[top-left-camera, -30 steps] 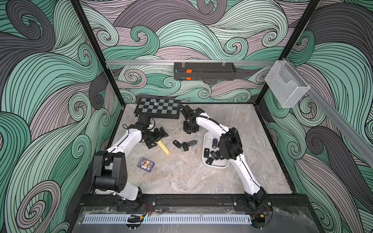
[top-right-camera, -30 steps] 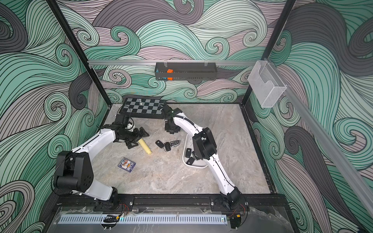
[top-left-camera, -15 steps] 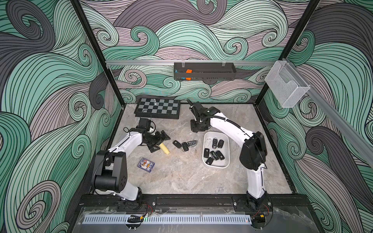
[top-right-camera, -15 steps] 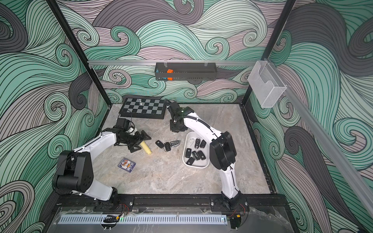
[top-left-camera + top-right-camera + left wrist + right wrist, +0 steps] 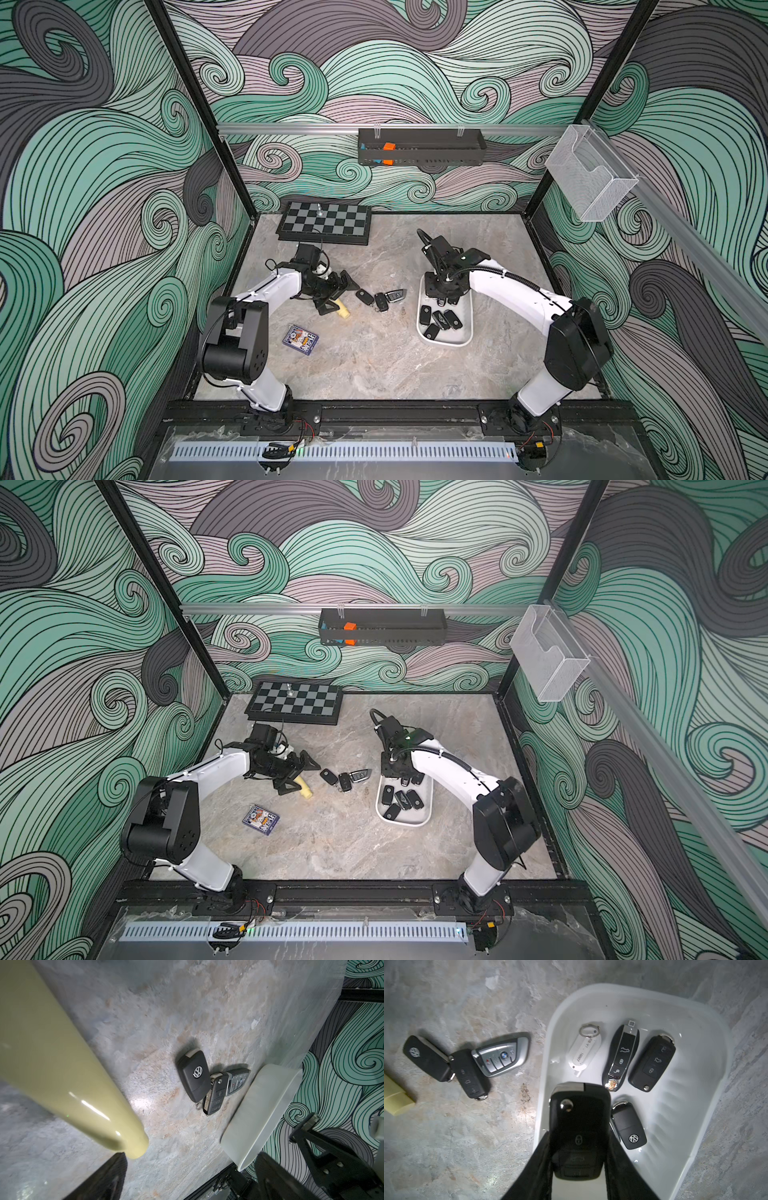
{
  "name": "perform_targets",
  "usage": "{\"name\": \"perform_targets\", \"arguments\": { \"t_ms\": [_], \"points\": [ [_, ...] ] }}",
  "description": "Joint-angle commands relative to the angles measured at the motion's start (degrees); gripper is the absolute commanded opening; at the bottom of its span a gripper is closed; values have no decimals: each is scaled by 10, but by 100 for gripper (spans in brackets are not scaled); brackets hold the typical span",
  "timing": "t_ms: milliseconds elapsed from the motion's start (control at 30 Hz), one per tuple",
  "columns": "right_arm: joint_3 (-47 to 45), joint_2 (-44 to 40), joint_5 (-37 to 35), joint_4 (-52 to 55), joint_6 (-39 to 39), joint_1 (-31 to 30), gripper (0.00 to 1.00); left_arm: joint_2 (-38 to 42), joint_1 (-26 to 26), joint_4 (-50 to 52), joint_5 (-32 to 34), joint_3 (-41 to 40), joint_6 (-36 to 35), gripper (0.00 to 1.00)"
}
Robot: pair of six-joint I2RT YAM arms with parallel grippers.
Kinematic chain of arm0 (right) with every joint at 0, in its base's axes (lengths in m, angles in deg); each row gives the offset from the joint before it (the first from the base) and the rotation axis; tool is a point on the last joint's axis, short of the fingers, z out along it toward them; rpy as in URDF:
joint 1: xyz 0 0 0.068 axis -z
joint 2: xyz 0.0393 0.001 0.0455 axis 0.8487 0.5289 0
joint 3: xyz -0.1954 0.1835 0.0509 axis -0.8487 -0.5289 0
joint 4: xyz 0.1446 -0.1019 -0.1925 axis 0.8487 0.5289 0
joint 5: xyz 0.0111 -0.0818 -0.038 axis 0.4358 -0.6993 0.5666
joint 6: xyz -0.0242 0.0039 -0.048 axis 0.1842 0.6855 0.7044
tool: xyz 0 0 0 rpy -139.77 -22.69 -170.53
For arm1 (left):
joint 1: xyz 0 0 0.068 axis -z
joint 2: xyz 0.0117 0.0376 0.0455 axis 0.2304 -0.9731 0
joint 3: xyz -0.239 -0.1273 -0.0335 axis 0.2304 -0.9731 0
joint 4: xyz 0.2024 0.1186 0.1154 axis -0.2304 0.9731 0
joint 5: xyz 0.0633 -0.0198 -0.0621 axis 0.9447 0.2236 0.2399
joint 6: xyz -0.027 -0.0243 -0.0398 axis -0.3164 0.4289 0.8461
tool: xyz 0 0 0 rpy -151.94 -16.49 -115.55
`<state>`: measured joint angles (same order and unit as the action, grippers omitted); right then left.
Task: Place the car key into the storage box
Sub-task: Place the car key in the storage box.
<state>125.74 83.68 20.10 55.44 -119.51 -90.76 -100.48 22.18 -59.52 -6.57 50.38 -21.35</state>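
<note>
Marble tabletop [image 5: 374, 365] where right gripper [image 5: 579, 1138] clamps a car key [image 5: 579, 1113] over the storage box [image 5: 695, 1064], left gripper [image 5: 338, 295] gaping

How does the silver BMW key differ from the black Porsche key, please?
The BMW key lies on the table, outside the storage box; the Porsche key lies inside it. The BMW key has a silver face; the Porsche key is glossy black with a gold crest. The BMW key is broad, the Porsche key slimmer. Both lie flat with buttons up, and neither is held.
</note>
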Motion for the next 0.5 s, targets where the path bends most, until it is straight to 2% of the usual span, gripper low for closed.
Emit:
{"name": "perform_targets", "arguments": {
  "t_ms": [0, 167, 467],
  "points": [
    [-21, 3, 13, -32, -25, 16, 34, -3, 9, -1, -11, 22, -3, 97],
    [-31, 37, 48, -69, -28, 42, 33, 13, 10, 16, 7, 20, -10, 97],
    [20, 123, 66, -76, -20, 50, 34, 67, 11, 37, 38, 12, -40, 97]
  ]
}}
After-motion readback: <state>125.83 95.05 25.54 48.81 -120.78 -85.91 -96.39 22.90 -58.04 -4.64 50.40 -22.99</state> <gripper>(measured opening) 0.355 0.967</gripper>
